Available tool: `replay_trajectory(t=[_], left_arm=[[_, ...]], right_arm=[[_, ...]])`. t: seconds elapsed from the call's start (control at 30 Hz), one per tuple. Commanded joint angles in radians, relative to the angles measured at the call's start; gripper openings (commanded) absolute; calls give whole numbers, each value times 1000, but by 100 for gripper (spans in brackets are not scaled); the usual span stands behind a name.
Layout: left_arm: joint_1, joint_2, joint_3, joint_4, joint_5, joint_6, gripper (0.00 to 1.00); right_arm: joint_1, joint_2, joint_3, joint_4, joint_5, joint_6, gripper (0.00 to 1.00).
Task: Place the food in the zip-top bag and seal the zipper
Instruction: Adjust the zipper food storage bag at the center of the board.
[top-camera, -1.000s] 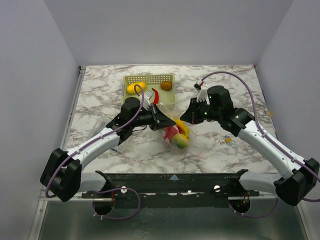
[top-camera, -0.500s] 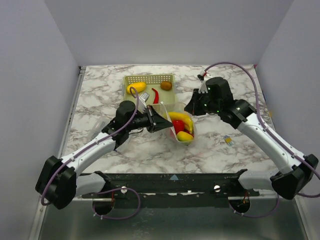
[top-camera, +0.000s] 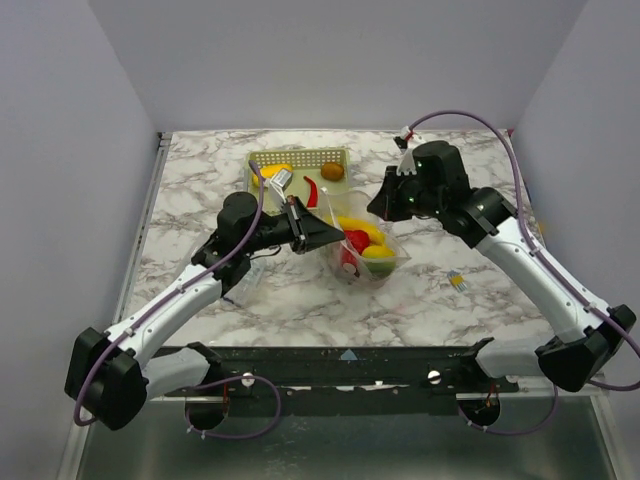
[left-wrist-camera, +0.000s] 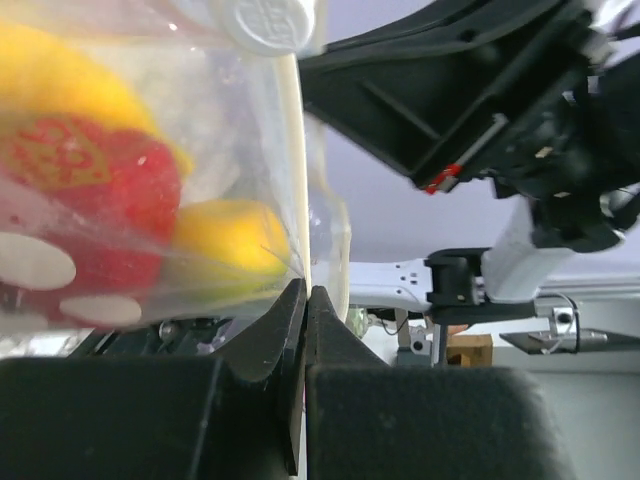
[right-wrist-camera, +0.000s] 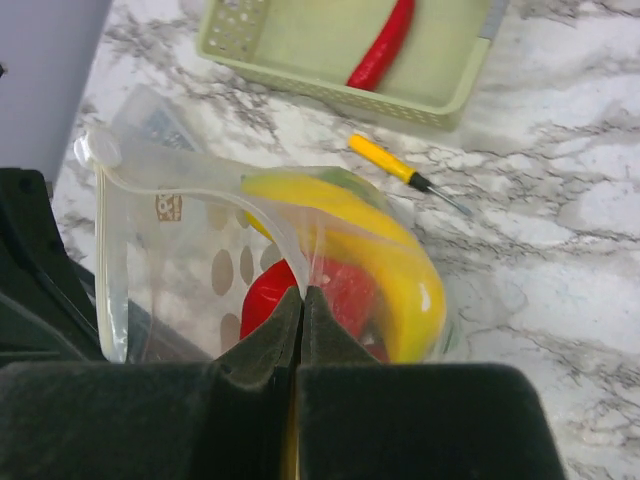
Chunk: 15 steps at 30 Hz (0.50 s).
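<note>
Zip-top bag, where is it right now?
The zip-top bag is mid-table in the top view, on the basket's near side, pinched between left pincer and right pincer.

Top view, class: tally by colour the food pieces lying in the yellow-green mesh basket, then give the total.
Yellow piece, partly covered: 1
Red chilli: 1
Orange-brown round piece: 1
Total in the basket: 3
</note>
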Motion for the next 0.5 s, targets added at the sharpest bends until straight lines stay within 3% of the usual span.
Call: replay_trajectory(t=[0.0,0.13,0.23,0.37,0.47], left_arm=[[9,29,-18,23,15,6,0],[30,129,-79,149,43,-50,0],[30,134,-77,182,51,-66,0],[26,56,1,9,-2,40,0],[30,44,7,-2,-19,43,0]], right_arm=[[6,-26,-106,72,-160,-48,0],[7,-49,-259,264,-290,-6,0],[13,-27,-236,221,-274,13,1],[21,-51,-166,159,-241,-4,1],[23,-56,-159,169,-282,-15,1]])
